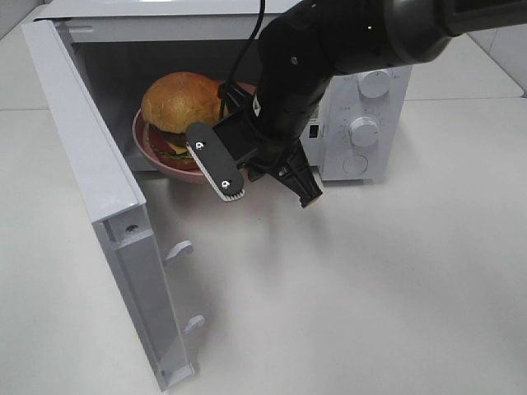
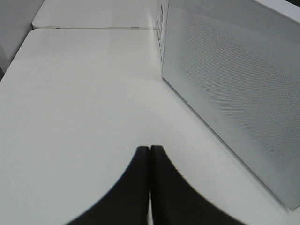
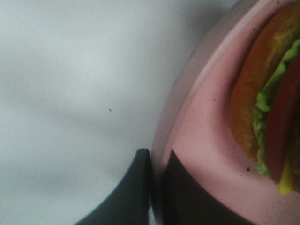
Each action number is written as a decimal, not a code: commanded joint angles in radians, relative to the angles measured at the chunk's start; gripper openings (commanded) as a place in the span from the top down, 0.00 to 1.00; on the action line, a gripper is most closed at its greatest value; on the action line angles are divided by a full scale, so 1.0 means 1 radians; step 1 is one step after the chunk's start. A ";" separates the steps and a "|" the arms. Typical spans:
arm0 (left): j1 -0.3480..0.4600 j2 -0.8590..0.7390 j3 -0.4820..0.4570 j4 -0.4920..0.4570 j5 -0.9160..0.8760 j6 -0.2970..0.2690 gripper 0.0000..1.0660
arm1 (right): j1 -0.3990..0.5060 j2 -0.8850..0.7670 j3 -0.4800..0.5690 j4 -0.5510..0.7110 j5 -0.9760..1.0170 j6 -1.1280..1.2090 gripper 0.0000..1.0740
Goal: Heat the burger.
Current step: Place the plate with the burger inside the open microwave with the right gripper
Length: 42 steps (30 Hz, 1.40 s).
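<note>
Right fingers (image 3: 144,174) pinched tight on pink plate (image 3: 206,140) rim; burger (image 1: 181,103) on plate at microwave (image 1: 362,164) mouth, upper left of frame. Risk: thin edge grip, plate tilts or slips, burger slides off. Left fingers (image 2: 140,185) pressed together, empty, over bench (image 2: 84,93)

A plain white tabletop (image 1: 370,288) lay beneath the right gripper (image 3: 157,161), evenly lit, with a soft grey shadow (image 1: 272,226) just under it. Farther out to its side, seams (image 1: 469,99) divided the surface into slabs.
</note>
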 commanded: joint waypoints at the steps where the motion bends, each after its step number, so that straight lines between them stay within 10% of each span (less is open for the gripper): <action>1: 0.003 -0.020 0.003 -0.003 -0.010 -0.002 1.00 | -0.003 0.039 -0.099 0.005 -0.012 0.064 1.00; 14: 0.003 -0.020 0.003 -0.003 -0.010 -0.002 1.00 | -0.015 0.259 -0.393 0.009 0.111 0.291 1.00; 28: 0.003 -0.020 0.003 -0.003 -0.010 -0.002 1.00 | -0.030 0.291 -0.409 0.017 0.129 0.385 0.99; 42: 0.003 -0.020 0.003 -0.003 -0.010 -0.002 1.00 | -0.030 0.260 -0.409 0.032 0.111 0.680 0.61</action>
